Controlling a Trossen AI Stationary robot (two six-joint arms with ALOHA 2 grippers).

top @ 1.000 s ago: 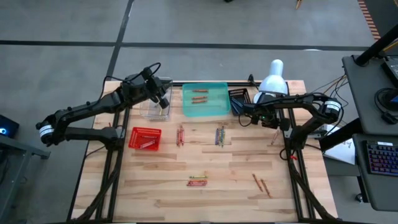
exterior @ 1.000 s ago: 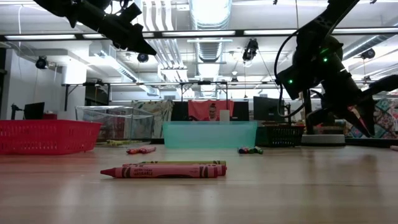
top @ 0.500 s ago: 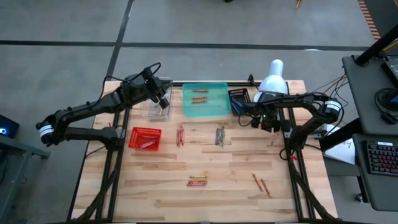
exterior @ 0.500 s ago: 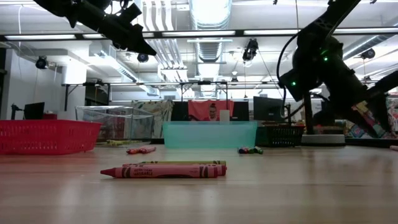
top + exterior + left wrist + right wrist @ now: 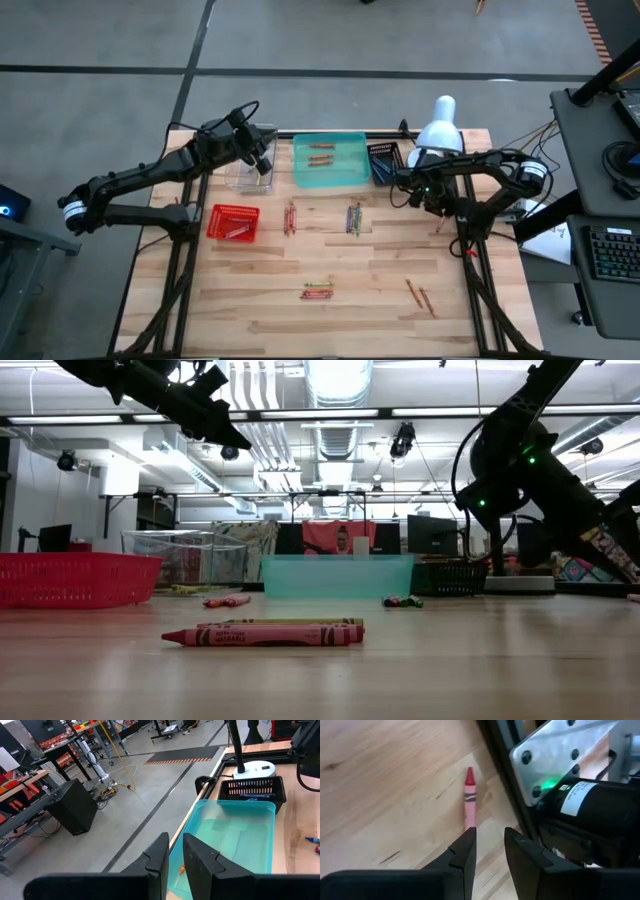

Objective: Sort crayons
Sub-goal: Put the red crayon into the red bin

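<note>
Crayons lie on the wooden table in small groups: reddish ones (image 5: 291,216), a mixed group (image 5: 354,217), a pair near the front (image 5: 318,291) and two at the front right (image 5: 420,295). One red crayon (image 5: 469,800) lies alone near the table's right edge (image 5: 438,222). My right gripper (image 5: 490,852) hovers just short of it, its fingers a narrow gap apart, holding nothing (image 5: 437,203). My left gripper (image 5: 175,857) waits high over the clear bin (image 5: 250,172) at the far left, its fingers a slit apart and empty.
A teal tray (image 5: 345,178) with three crayons stands at the far middle, with a black basket (image 5: 385,160) and a white lamp base (image 5: 438,135) to its right. A red mesh basket (image 5: 233,222) holding crayons stands at the left. The right arm's frame runs along the right edge.
My right gripper has gone toward the table's right edge and a little toward the near edge, to the lone red crayon. The crayons and my left arm have kept still.
</note>
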